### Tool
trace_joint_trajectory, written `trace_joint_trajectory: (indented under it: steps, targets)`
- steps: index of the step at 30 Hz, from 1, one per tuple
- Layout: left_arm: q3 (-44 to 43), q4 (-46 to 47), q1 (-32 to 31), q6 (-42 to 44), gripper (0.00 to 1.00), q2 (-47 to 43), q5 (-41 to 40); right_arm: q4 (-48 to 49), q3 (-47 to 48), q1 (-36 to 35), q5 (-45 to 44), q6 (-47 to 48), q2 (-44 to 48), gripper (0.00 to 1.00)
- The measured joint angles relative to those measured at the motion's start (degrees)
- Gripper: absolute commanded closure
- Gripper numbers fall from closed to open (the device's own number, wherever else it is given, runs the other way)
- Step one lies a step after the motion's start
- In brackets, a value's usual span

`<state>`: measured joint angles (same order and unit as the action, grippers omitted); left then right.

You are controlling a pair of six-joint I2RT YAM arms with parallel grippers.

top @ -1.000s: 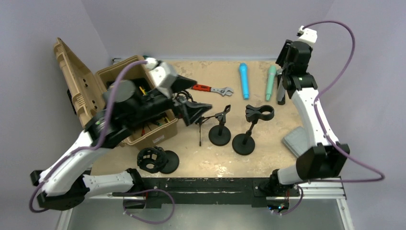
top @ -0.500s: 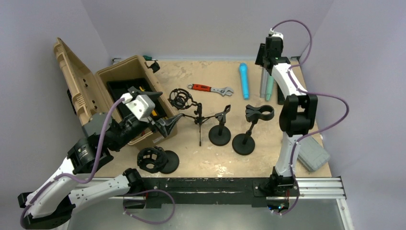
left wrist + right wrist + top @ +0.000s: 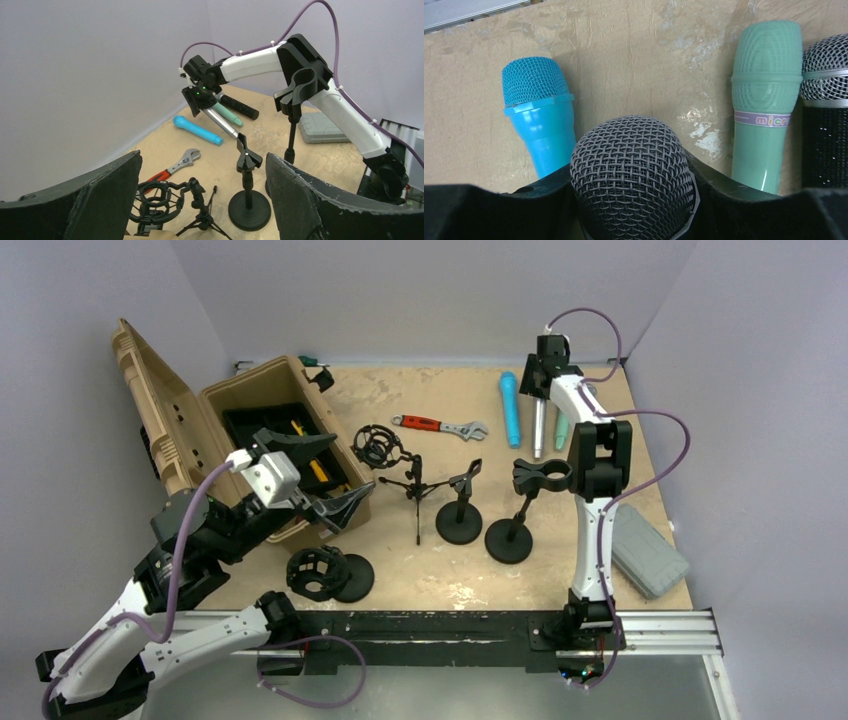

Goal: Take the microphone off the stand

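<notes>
A grey microphone with a mesh head (image 3: 634,170) and a silver handle (image 3: 538,430) sits between the pads of my right gripper (image 3: 634,202), which is shut on it. It hangs at the far side of the table between a blue microphone (image 3: 510,408) and a green one (image 3: 564,426); I cannot tell whether it touches the table. The stand with the round clip (image 3: 541,476) and the stand with the narrow clip (image 3: 460,502) hold nothing. My left gripper (image 3: 350,462) is open and empty over the toolbox's right edge.
A black microphone (image 3: 826,105) lies right of the green one. A tan toolbox (image 3: 255,405) stands open at the left. A red-handled wrench (image 3: 440,426), a tripod with a shock mount (image 3: 385,452), another shock mount on a round base (image 3: 325,575) and a grey case (image 3: 648,558) are also on the table.
My right arm has swung left along the far edge, carrying the grey microphone to between the blue and green ones. My left arm has pulled back toward the near left.
</notes>
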<state>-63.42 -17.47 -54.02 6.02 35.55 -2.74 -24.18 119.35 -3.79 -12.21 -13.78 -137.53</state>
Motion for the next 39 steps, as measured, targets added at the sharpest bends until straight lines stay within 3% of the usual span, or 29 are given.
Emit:
trace_joint_trajectory:
  steps: [5, 15, 30, 39]
  targets:
    - [0.33, -0.22, 0.00, -0.92, 0.10, 1.11, 2.40, -1.84, 3.23, 0.00, 0.44, -0.13, -2.51, 0.95]
    - [0.33, 0.04, -0.02, -0.94, 0.11, 0.81, 3.54, -3.28, 5.27, 0.00, 1.31, 0.26, -3.80, 0.65]
    - [0.33, 0.04, -0.31, -0.94, 0.11, 1.66, 3.82, -3.72, 6.19, 0.00, 5.05, 1.33, -4.85, 0.32]
    - [0.33, 0.02, -0.68, -0.94, 0.11, 2.19, 3.80, -5.05, 5.07, 0.00, 6.19, 1.33, -3.32, 0.29]
